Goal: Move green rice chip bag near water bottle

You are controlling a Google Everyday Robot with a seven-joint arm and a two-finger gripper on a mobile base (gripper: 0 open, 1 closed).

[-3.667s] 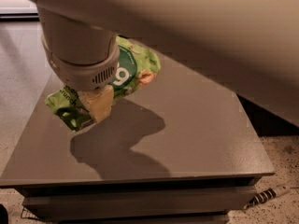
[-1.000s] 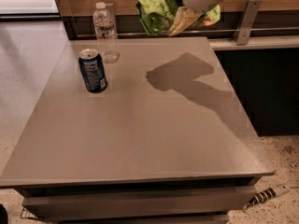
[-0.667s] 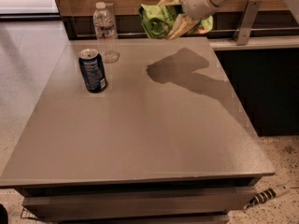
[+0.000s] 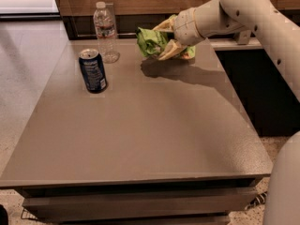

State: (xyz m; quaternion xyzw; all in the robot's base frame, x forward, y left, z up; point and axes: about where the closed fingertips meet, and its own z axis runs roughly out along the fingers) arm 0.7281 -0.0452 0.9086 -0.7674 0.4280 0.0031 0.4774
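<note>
Blue can (image 4: 93,71) stood at the desk's (image 4: 140,130) left side; water bottle (image 4: 105,31) stood just behind it. Green rice chip bag (image 4: 149,42) sat near the bottle's right, low over the far edge, clenched in my claw (image 4: 165,39); desk contact unclear.

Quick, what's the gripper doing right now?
The gripper is shut on the green chip bag, over the table's far side, near the water bottle.

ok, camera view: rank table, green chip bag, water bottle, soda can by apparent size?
1. table
2-3. green rice chip bag and water bottle, too close to rank: the end effector, above the table's far side, grips and part-hides the bag
4. soda can
</note>
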